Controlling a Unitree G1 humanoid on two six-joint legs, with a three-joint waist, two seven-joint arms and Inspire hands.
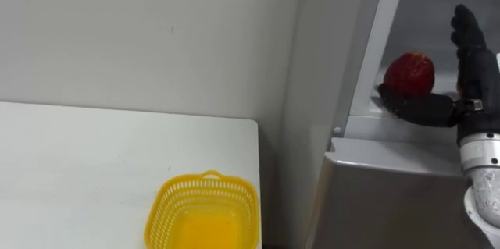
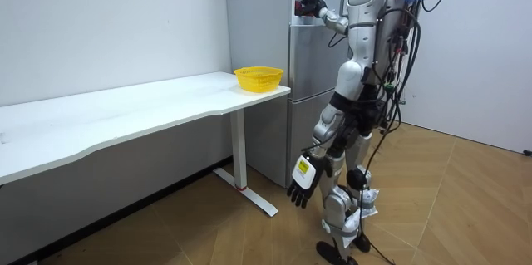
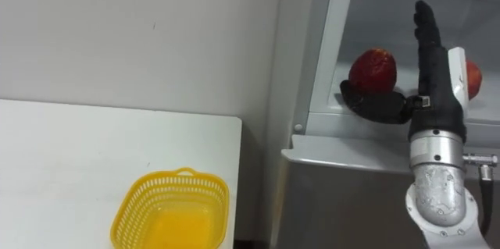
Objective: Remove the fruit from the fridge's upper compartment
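The right robot hand stands upright, fingers straight, thumb spread, empty. A round red fruit sits just left of its palm. The left robot hand hangs relaxed.

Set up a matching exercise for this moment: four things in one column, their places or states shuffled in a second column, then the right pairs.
1. yellow basket
2. red fruit
3. right hand
4. left hand

a. hanging beside the robot's thigh
b. on the white table, at the end nearest the fridge
c. resting inside the open upper part of the fridge
d. raised with fingers straight, next to the fruit

Pairs: 1-b; 2-c; 3-d; 4-a
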